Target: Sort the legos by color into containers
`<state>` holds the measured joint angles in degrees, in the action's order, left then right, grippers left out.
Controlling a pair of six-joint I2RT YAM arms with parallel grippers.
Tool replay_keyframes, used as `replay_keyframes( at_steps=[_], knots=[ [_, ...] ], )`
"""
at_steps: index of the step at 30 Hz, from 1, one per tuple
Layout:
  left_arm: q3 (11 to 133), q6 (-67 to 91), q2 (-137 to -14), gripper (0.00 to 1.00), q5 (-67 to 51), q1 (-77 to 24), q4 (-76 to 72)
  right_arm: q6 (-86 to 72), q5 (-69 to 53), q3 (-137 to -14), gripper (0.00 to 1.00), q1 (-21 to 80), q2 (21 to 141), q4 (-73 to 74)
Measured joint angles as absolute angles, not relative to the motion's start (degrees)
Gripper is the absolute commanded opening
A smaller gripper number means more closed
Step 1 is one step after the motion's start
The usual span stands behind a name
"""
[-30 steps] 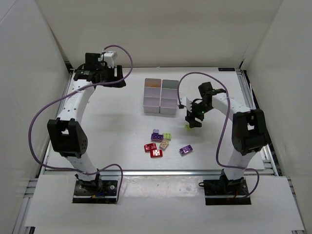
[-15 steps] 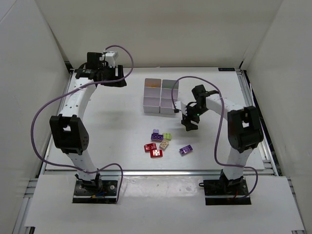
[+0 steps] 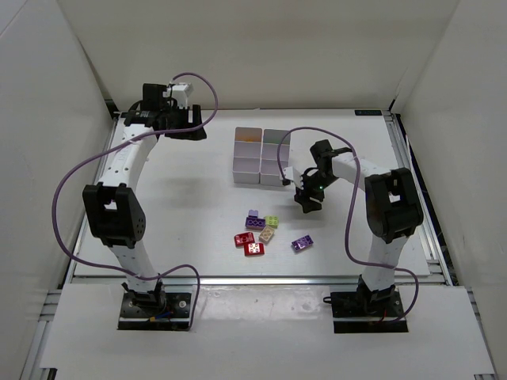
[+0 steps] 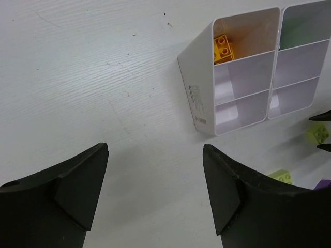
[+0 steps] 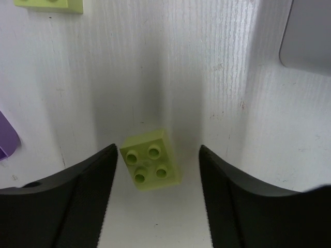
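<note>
A lime lego (image 5: 151, 159) lies studs-up on the table between the fingers of my right gripper (image 5: 156, 150). The jaws stand open around it: its left corner is at the left finger and a gap remains on the right. From above, the right gripper (image 3: 307, 202) is low, just right of the white containers (image 3: 261, 156). A yellow lego (image 4: 223, 46) sits in a far container (image 4: 248, 67). More legos lie grouped: purple (image 3: 254, 220), lime (image 3: 272, 221), tan (image 3: 268, 234), two red (image 3: 249, 244) and another purple (image 3: 301, 244). My left gripper (image 4: 155, 150) hangs open and empty at the far left.
White walls enclose the table on three sides. Purple cables loop from both arms. In the right wrist view a container corner (image 5: 310, 36) is at top right, a second lime brick (image 5: 49, 4) at top left and a purple brick (image 5: 6, 137) at the left edge.
My right gripper has lowered onto the lime lego and its jaws have narrowed around it. The left arm has hardly moved.
</note>
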<state>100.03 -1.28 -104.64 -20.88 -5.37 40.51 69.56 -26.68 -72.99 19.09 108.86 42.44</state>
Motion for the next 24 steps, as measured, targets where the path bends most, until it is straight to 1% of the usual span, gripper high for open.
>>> replay_keyframes(
  at_steps=[10,11,14,15,17,19,24],
  knots=[
    [100.2,-1.2,-104.8,0.84,-21.7,-5.4,40.6,70.8,-25.5,-71.5,0.55,18.5,108.7,42.2],
    [100.2,-1.2,-104.8,0.84,-21.7,-5.3,40.6,71.1,-25.6,-71.4,0.51,18.4,108.6,42.1],
    [100.2,-1.2,-104.8,0.84,-21.9,-5.3,40.6,71.4,-25.4,-71.3,0.43,18.4,108.6,42.0],
    [100.2,-1.2,-104.8,0.84,-21.9,-5.4,40.6,71.4,-25.4,-71.3,0.37,18.3,108.6,42.0],
    [100.2,-1.1,-104.8,0.84,-21.9,-5.3,40.6,71.0,-25.3,-71.3,0.29,18.3,108.4,42.0],
    [100.2,-1.0,-104.8,0.84,-21.9,-5.4,40.6,70.5,-25.3,-71.4,0.27,18.3,108.3,42.1],
    [100.2,-1.0,-104.8,0.84,-22.0,-5.4,40.6,65.2,-27.1,-73.8,0.26,18.3,106.8,43.4]
  ],
)
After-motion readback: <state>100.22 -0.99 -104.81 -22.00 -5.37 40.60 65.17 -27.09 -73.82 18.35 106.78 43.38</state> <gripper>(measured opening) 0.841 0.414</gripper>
